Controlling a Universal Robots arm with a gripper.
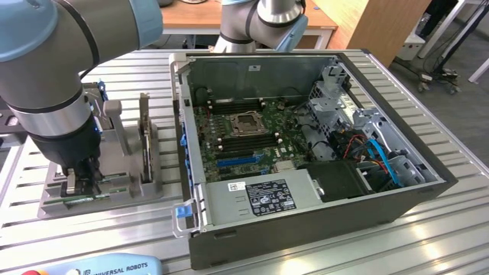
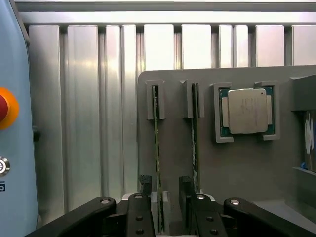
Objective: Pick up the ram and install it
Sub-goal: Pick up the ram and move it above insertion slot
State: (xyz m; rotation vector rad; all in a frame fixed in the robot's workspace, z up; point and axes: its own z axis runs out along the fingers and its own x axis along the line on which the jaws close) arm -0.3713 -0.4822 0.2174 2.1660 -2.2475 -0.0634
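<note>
Two green ram sticks stand on edge in slots of a grey holder [image 2: 237, 168]. My gripper [image 2: 165, 183] is open, its black fingers [image 2: 144, 185] either side of one ram stick [image 2: 157, 143], with a small gap on each side. The second ram stick [image 2: 195, 143] runs just outside the other finger. In the exterior view my gripper [image 1: 82, 180] reaches down onto the holder [image 1: 145, 189] at the exterior view's left, and a green edge of ram [image 1: 80, 199] shows below it. The open computer case [image 1: 306, 229] stands to the right, its motherboard [image 1: 244, 132] exposed.
A silver processor chip [image 2: 247, 111] sits in a pocket of the holder beside the sticks. Upright plates [image 1: 145, 137] stand in the holder near my wrist. A blue teach pendant [image 1: 107, 266] with a red button lies at the table's front edge. The table is ribbed aluminium.
</note>
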